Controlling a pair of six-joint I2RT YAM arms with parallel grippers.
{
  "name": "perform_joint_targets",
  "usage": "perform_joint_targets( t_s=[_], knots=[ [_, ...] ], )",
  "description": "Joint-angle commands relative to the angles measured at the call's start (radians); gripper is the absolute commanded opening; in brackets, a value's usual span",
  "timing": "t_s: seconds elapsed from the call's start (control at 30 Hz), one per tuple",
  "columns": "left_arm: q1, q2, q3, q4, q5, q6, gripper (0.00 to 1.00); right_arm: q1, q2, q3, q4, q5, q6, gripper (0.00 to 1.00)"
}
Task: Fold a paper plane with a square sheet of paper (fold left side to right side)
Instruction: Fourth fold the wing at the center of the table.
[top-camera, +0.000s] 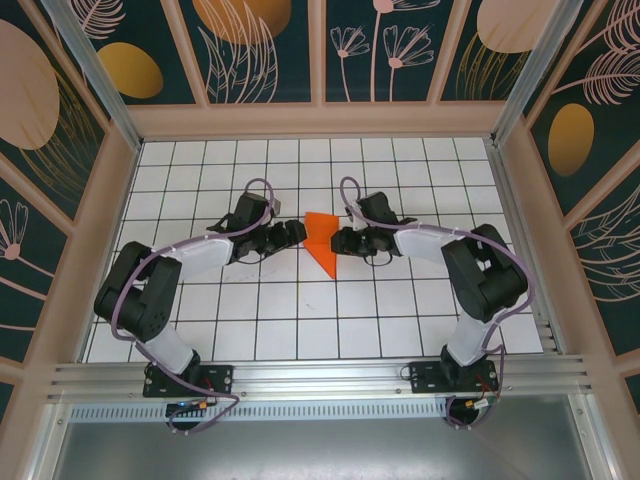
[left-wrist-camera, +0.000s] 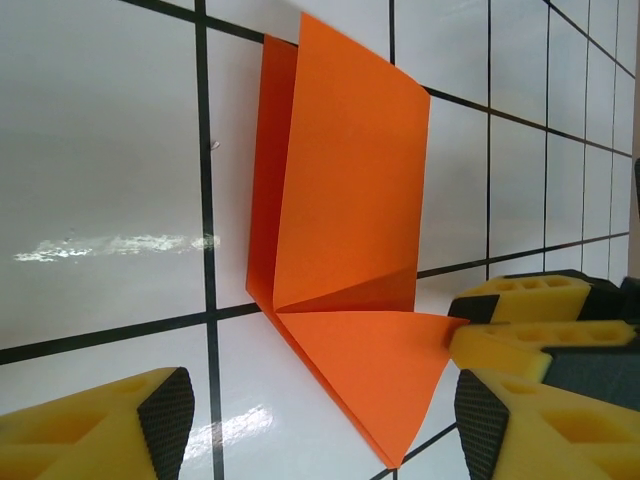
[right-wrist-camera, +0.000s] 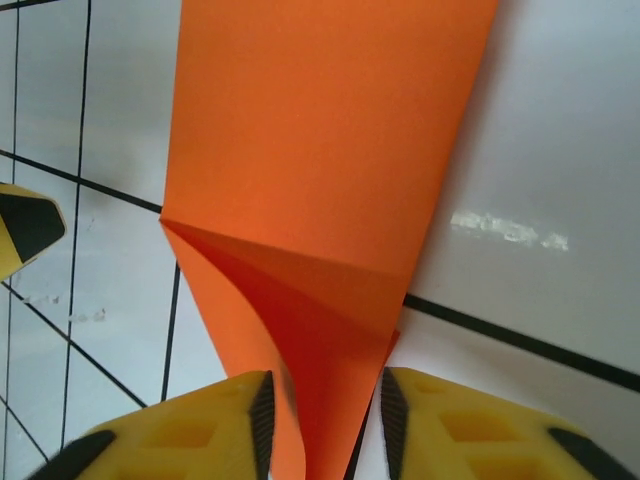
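Plainly, white gridded surface lies all round your sheet of paper, which sits between the two sets of jaws. Its long axis runs crosswise to both, with the pointed end toward the arm bases. It is bright orange and folded narrow, with one corner flap lifted. The left jaws stand apart. The right jaws straddle that flap; they have not clamped it yet.

I count one sheet of paper, orange, near the middle of the one table. Arms: two, a left arm and a right arm. Grippers: two, a left gripper and a right gripper.
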Motion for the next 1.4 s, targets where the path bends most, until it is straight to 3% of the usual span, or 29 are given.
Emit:
perform_joint_targets(
  t_s=[0.0, 0.1, 0.2, 0.4, 0.97, 1.1, 1.37],
  knots=[
    [0.0, 0.031, 0.013, 0.049, 0.034, -0.019, 0.71, 0.003, 0.018, 0.031, 0.014, -0.013, -0.015, 0.25],
    [-0.001, 0.041, 0.017, 0.058, 0.048, -0.023, 0.71, 0.003, 0.018, 0.034, 0.003, 0.004, -0.018, 0.14],
    [-0.001, 0.078, 0.021, 0.068, 0.056, -0.031, 0.7, 0.003, 0.019, 0.031, -0.003, 0.011, -0.02, 0.1],
    [-0.008, 0.107, 0.036, 0.084, 0.073, -0.041, 0.69, 0.003, 0.013, 0.025, -0.009, 0.021, -0.021, 0.08],
    [-0.06, 0.202, 0.108, 0.083, 0.078, -0.05, 0.52, 0.003, 0.005, 0.008, -0.009, 0.027, -0.02, 0.06],
    [-0.065, 0.202, 0.139, 0.086, 0.082, -0.056, 0.36, 0.003, -0.005, 0.008, -0.01, 0.034, -0.018, 0.09],
    [-0.067, 0.167, 0.151, 0.089, 0.08, -0.076, 0.15, 0.003, -0.124, -0.006, -0.064, 0.162, -0.046, 0.32]
  ],
)
